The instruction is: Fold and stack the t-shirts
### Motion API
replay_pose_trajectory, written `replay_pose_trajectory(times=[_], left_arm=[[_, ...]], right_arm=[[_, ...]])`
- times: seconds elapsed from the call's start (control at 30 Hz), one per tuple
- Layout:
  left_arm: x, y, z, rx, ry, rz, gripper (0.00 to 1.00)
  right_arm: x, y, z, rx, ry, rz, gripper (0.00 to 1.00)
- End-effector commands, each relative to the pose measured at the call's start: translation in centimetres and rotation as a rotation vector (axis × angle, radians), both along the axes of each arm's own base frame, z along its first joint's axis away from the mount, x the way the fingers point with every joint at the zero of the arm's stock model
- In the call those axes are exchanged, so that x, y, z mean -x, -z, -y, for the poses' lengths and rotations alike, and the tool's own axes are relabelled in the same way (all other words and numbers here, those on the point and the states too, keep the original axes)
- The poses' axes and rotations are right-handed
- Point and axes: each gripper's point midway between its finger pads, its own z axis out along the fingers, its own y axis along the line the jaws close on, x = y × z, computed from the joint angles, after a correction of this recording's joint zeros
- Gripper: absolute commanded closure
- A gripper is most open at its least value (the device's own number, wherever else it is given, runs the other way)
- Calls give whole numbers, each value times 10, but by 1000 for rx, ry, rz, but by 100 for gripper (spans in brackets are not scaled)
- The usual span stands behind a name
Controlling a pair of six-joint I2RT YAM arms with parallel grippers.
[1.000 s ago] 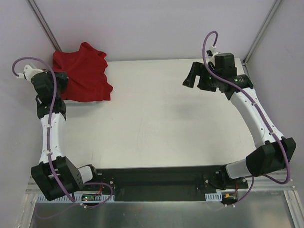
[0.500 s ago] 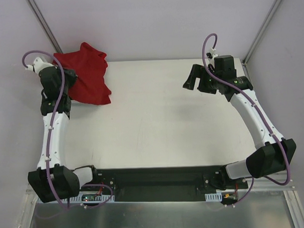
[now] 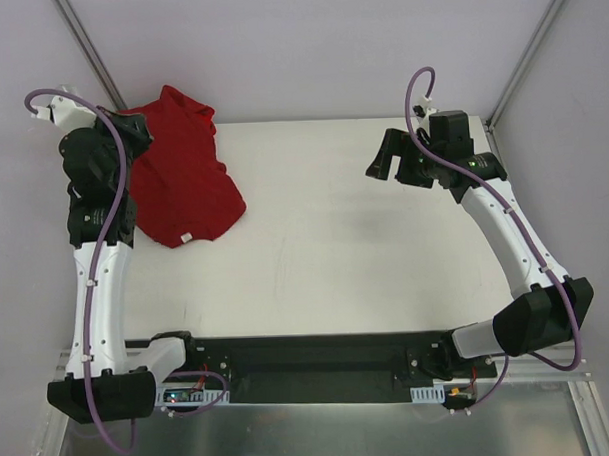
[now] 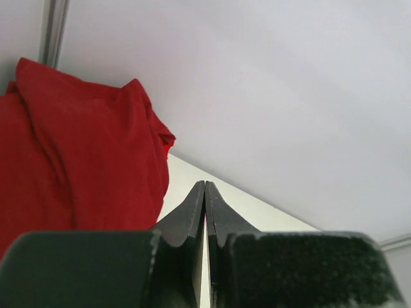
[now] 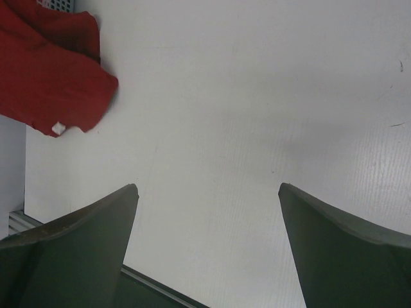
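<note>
Fingers [image 4: 189, 212] of the left hand [image 4: 205, 186] are clenched flat together, up in the upper left of the overhead frame. Whether any cloth sits in that pinch I cannot tell; the wrist view shows no clear fold between them. Just beside it, the deep-red short-sleeved cloth t-shirt [image 3: 183, 182] lies rumpled, bunched toward the back corner and trailing down the left side of the white bench [image 3: 365, 246], with a small white label [image 3: 186, 237] at its lowest tip. Over at the upper right, the right hand [image 5: 209, 186] hovers wide open above bare bench, well apart from the shirt and holding nothing. The risk, as I read it: the shirt is not spread flat, so a fold from here would trap creases. With a thin or missed pinch, a lift could let the cloth slide off the bench's left edge.
</note>
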Motion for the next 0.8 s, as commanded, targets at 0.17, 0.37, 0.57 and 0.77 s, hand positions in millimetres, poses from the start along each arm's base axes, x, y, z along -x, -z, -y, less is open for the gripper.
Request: replay_pose_trajectory(times=[0.17,0.37,0.57,0.77], left_arm=[[8,88,21,103,5,-234,64],[11,201,-25,68,-271,-478,46],[-26,222,-42,-10,-280,-550,47],[-55,223,-54,-34,-270,-533,57]], right_arm=[[3,-17,-2,-27,-3,33,4],[7,-6,-3,-23,-10,4,4],[8,-5,-4,-17,-16,-8,4],[11,-3,2,6,5,-5,4]])
